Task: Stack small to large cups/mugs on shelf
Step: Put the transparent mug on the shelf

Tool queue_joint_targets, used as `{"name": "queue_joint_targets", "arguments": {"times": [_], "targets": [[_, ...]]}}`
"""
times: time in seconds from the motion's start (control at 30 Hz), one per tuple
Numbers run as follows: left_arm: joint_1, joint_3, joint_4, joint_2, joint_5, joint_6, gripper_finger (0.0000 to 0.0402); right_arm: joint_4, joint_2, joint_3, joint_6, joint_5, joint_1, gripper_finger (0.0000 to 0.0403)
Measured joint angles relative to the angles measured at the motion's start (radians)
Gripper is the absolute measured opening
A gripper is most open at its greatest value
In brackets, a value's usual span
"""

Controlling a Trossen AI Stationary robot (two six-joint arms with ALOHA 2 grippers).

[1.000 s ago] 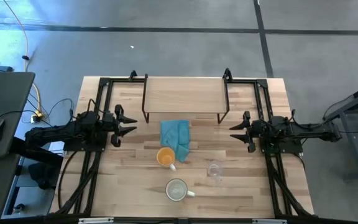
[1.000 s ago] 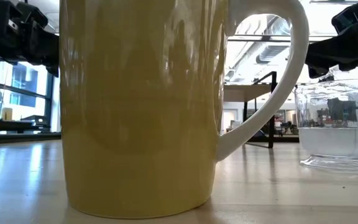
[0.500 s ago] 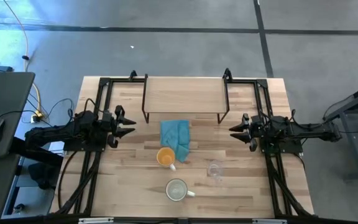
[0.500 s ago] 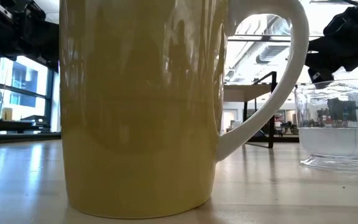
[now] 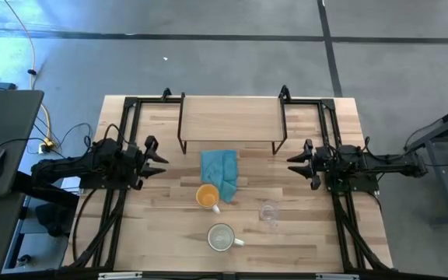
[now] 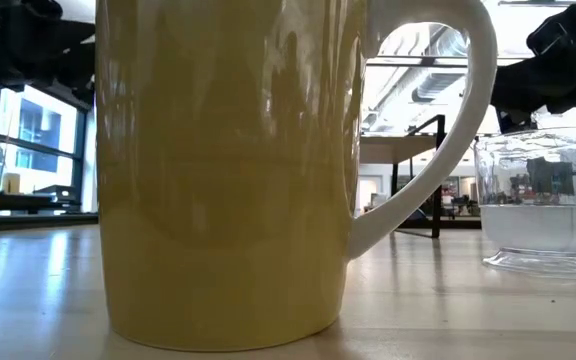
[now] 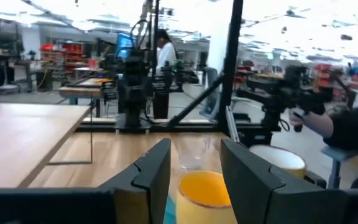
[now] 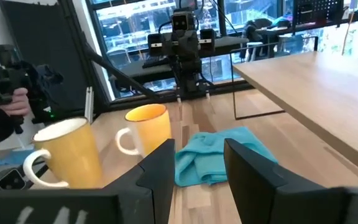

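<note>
Two dark, jointed arms; left gripper [image 5: 155,158] and right gripper [image 5: 295,162] have black angular fingers.

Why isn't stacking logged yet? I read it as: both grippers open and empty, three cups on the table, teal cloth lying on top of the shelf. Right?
Almost. The teal cloth is not on the shelf; the high view shows it on the table in front of the shelf, beside the orange mug. The rest holds: left gripper and right gripper open, empty.
</note>
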State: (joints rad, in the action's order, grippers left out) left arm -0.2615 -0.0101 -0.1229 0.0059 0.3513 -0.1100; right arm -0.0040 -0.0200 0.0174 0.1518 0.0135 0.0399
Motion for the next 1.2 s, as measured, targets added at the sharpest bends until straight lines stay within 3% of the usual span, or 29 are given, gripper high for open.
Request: {"name": "queue_joint_targets", "arguments": {"times": [0.5, 0.73, 1.2], "targets": [[0.0, 0.0, 0.06, 0.004, -0.005, -0.047, 0.0129, -0.003, 0.0, 0.0, 0.037, -0.005, 0.0, 0.013], [0.0, 0.0, 0.032, 0.004, -0.138, 0.02, 0.0129, -0.003, 0.0, 0.0, 0.052, -0.005, 0.0, 0.013], [0.0, 0.0, -0.01, 0.004, -0.165, 0.054, 0.0129, 0.061, 0.0, 0.0, 0.072, 0.045, 0.0, 0.013]]}}
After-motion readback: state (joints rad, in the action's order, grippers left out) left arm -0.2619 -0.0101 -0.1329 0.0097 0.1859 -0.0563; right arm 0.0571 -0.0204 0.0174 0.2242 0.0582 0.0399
